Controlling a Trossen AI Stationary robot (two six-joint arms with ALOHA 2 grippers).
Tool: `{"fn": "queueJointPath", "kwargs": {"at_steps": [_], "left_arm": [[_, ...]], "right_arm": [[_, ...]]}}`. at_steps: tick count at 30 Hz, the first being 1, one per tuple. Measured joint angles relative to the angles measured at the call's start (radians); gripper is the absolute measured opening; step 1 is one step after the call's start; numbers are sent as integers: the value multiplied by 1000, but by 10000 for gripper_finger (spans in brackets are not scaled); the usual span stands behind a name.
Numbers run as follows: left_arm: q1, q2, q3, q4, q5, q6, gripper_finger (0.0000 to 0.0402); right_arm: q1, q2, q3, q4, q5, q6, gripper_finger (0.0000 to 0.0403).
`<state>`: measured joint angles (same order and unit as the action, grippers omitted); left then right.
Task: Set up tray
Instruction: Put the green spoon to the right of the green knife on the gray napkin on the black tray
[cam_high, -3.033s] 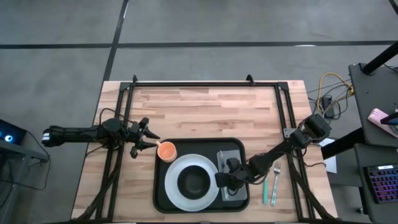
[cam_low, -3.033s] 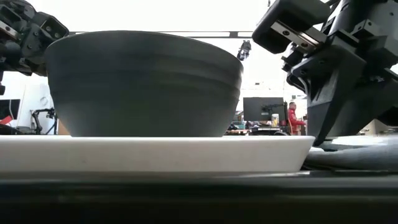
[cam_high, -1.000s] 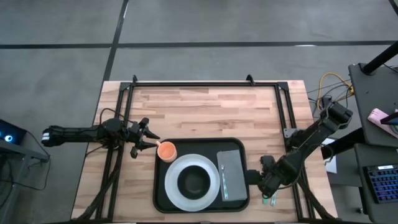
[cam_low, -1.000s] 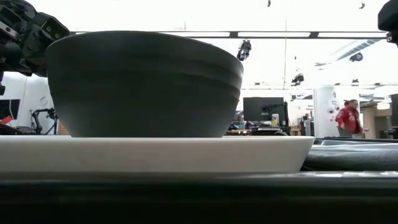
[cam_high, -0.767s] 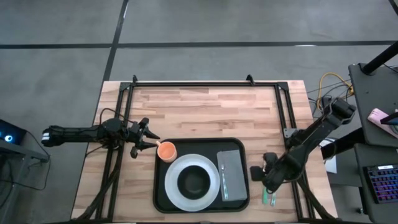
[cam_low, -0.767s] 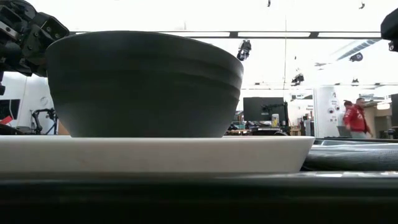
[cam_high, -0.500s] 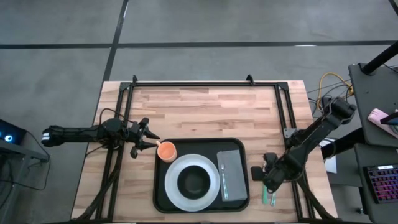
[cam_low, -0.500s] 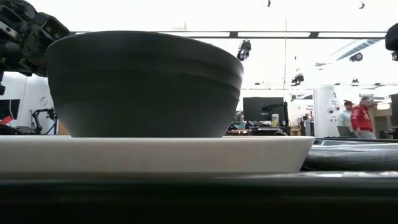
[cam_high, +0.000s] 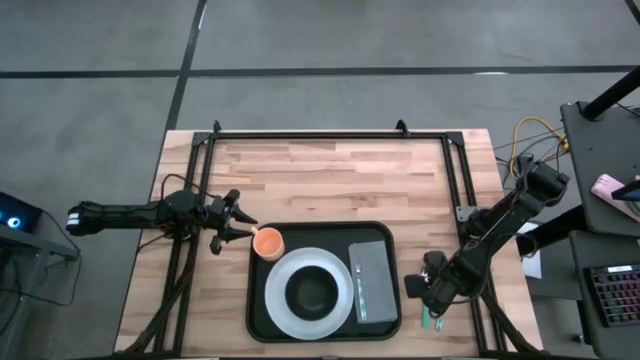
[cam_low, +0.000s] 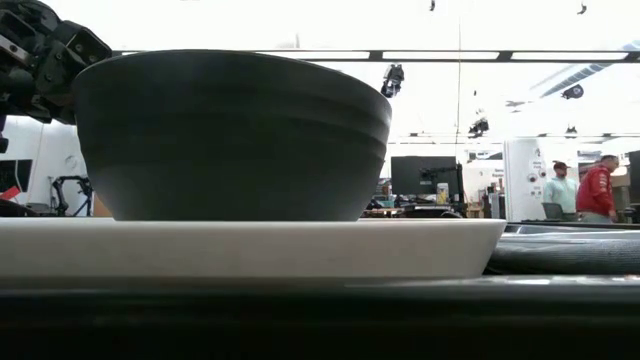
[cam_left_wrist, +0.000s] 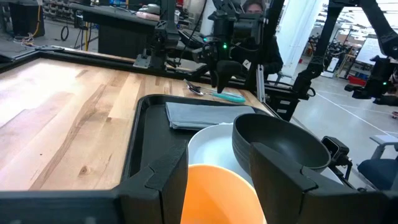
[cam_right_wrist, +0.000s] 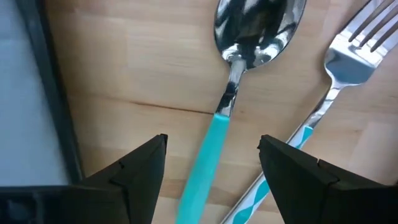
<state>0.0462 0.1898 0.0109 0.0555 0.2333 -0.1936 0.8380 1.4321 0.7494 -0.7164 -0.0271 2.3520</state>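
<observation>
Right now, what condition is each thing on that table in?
tray: flat on the table, loaded.
plate: on the tray, bowl on top.
bowl: upright, empty.
orange cup: upright in the tray's corner, left gripper part open beside it.
napkin: flat on the tray, a utensil on it.
spoon: on bare wood outside the tray, between the right gripper's open jaws.
fork: beside the spoon.

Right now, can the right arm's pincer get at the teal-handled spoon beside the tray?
Probably yes. The right pincer hangs open directly over the teal-handled metal spoon on the bare wooden table; the patterned-handle fork lies close alongside but apart.
</observation>
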Motion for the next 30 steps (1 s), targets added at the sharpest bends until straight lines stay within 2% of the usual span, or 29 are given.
{"fn": "queueJointPath", "kwargs": {"at_steps": [13, 21, 30], "left_arm": [[0, 0, 0, 0, 0, 0, 151], [0, 0, 0, 0, 0, 0, 151], [0, 0, 0, 0, 0, 0, 151]], "right_arm": [[14, 115, 0, 62, 1, -6, 223], [15, 142, 5, 97, -10, -11, 207], [15, 144, 6, 98, -19, -25, 161]]}}
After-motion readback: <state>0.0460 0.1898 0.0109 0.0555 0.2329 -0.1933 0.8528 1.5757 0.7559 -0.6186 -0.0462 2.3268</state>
